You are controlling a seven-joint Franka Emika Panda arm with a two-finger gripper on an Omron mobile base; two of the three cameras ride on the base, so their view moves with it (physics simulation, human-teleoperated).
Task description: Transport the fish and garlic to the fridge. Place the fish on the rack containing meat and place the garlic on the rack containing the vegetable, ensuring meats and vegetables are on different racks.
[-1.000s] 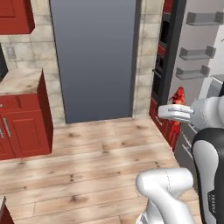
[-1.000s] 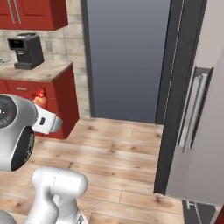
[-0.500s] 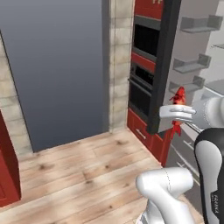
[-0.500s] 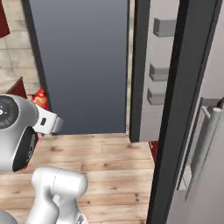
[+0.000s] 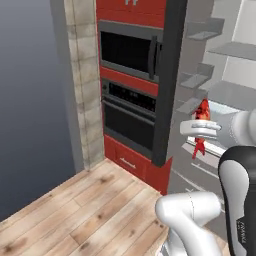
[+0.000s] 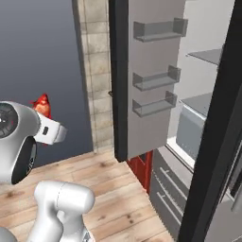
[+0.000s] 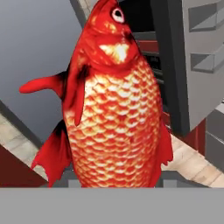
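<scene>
Hand view: the fish [image 7: 114, 105] stands head-up, gripped between the part-closed fingers [image 5: 200, 131] — carried in the air before the open fridge [image 5: 235, 75], beside its dark door [image 6: 142, 80] and the red-framed wall oven [image 5: 131, 85].

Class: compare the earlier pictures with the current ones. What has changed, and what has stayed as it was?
The base has turned right: the grey wall slid left, and the wall oven and open fridge came into view. The hand still holds the fish upright.
</scene>
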